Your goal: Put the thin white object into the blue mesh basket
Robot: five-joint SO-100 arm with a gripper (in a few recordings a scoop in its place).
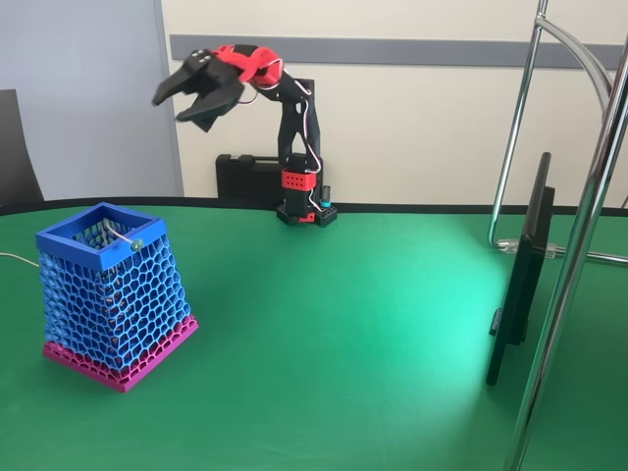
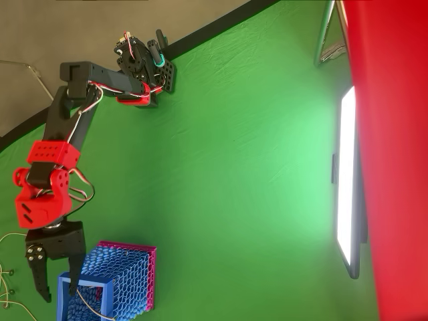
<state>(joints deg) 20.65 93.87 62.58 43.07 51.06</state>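
The gripper [image 1: 186, 98] was seen raised high above the table [image 1: 334, 334] in the fixed view, its black fingers spread apart and nothing held between them. In the overhead view the gripper [image 2: 57, 284] was placed over the left side of the basket [image 2: 117, 281], one finger crossing the rim. The white strip [image 1: 122, 235] was seen inside the basket [image 1: 113, 299], leaning against the rim with its dark tip poking just over the edge. The basket was stood on the green table, well apart from the arm's base [image 1: 306, 211].
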